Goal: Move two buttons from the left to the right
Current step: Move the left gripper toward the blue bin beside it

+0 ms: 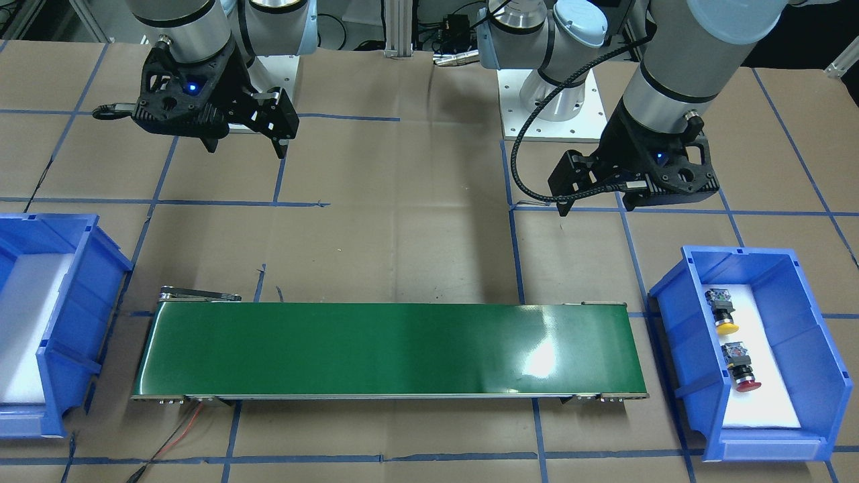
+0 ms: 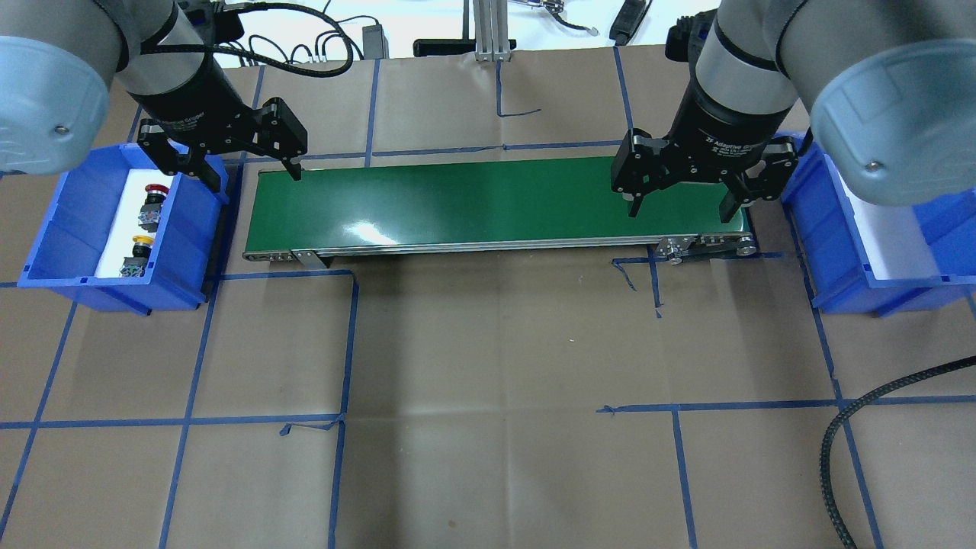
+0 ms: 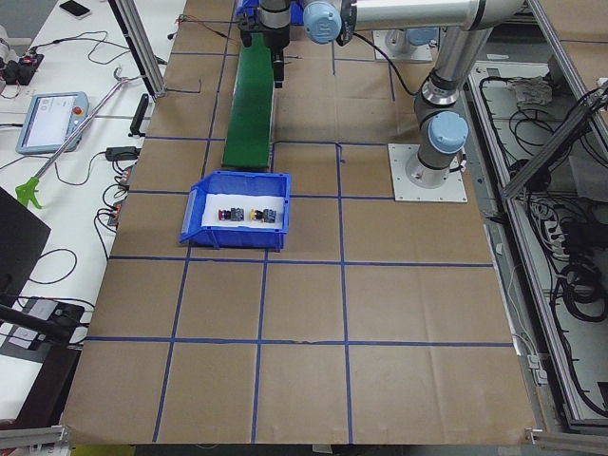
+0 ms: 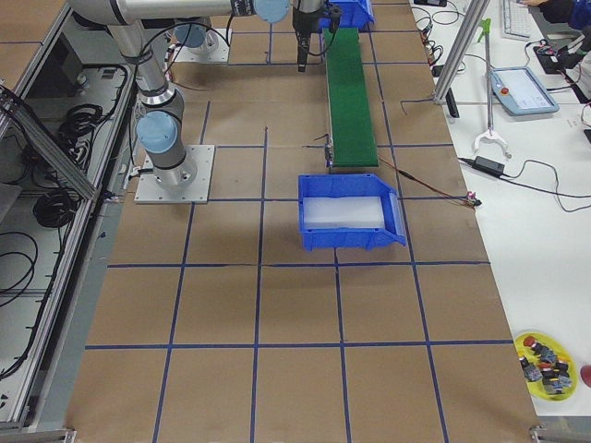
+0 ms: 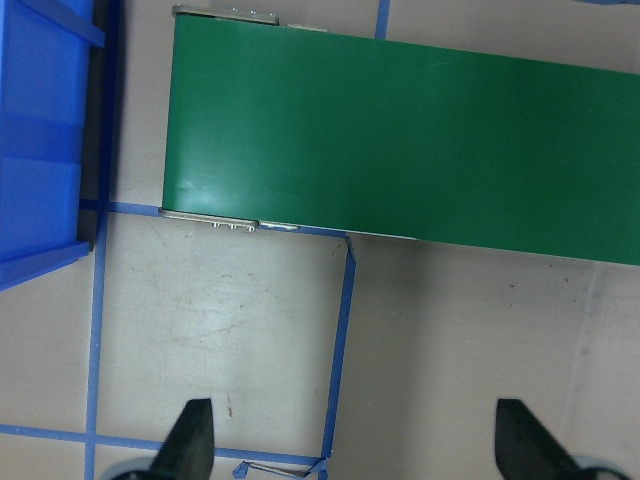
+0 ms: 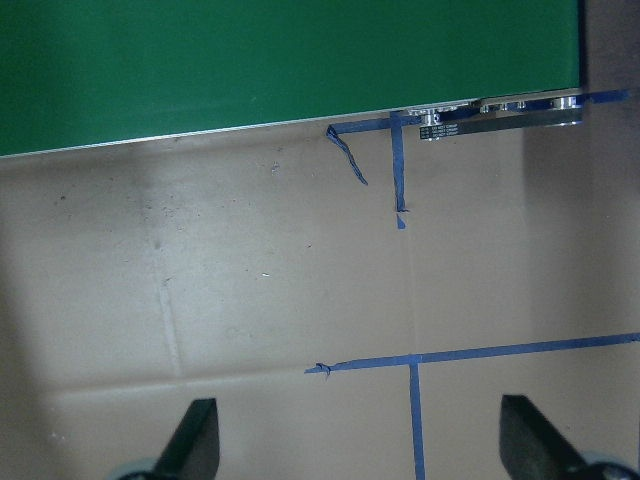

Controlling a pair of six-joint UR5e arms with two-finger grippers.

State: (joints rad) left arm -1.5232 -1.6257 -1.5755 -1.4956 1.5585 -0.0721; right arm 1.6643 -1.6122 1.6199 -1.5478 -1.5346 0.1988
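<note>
Red button [image 2: 155,194] and yellow button [image 2: 139,245] lie end to end in bin [image 2: 69,221], left of my left gripper [image 2: 255,177]. Its jaws are apart and empty. Right gripper [image 2: 680,210] likewise, well away.

Your left hand [image 2: 255,177] and right hand [image 2: 680,212] both hang with wrists vertical, fingers spread wide and pointing straight down.

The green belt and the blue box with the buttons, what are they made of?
The green belt looks like smooth rubber or plastic sheet: it is glossy and mirrors a bright light. The blue box is probably hard moulded plastic: stiff ribbed walls, one even colour.
</note>
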